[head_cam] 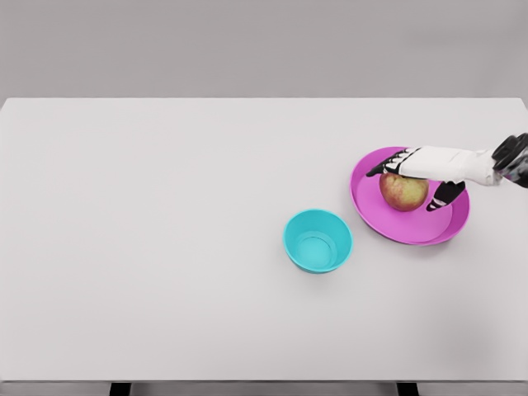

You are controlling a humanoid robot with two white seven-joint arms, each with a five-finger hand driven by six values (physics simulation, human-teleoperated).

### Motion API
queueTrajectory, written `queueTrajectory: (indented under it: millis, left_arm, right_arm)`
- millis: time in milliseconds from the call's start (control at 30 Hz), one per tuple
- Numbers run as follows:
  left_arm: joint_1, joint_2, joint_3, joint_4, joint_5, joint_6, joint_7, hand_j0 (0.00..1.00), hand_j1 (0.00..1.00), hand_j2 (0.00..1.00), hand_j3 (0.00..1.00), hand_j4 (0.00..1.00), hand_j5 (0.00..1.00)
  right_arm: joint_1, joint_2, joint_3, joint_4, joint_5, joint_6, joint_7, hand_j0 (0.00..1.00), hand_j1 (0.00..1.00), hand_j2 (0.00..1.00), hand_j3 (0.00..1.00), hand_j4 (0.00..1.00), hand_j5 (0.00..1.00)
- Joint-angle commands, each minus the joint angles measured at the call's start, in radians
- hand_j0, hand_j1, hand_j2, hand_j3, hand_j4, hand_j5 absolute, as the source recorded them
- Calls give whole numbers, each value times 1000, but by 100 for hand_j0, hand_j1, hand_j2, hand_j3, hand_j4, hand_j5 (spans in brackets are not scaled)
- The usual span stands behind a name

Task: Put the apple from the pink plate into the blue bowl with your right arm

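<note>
apple (402, 192): red blushing into yellow-green, mottled skin
plate (408, 231): bright pink-magenta, plain
bowl (318, 240): turquoise blue, plain inside and out
right hand (421, 169): white shell, black fingers and joints
table (165, 247): plain off-white top, dark legs at the lower edge
backdrop (247, 41): flat grey

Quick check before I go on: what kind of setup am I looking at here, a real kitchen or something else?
Likely a bare simulated test bench, not a kitchen: a plain white table against a blank grey wall, holding only a blue bowl and a pink plate with an apple under the right hand.
</note>
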Motion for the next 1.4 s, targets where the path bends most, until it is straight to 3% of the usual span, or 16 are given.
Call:
queueTrajectory:
  millis: [0, 100, 767, 1367]
  left_arm:
    - [0, 0, 0, 0, 0, 0, 0, 100, 100, 100, 100, 100, 100]
    - [0, 0, 0, 0, 0, 0, 0, 100, 100, 100, 100, 100, 100]
    - [0, 0, 0, 0, 0, 0, -1, 100, 100, 100, 100, 100, 100]
    - [0, 0, 0, 0, 0, 0, 0, 100, 100, 100, 100, 100, 100]
  right_arm:
    - [0, -1, 4, 4, -4, 2, 0, 85, 85, 85, 85, 85, 85]
    - [-2, 1, 4, 4, -3, 2, 0, 61, 61, 61, 61, 61, 61]
    - [-28, -4, -11, -13, -12, -12, 0, 60, 60, 60, 60, 60, 60]
    - [-29, -13, -40, -218, -14, -14, 0, 60, 60, 60, 60, 60, 60]
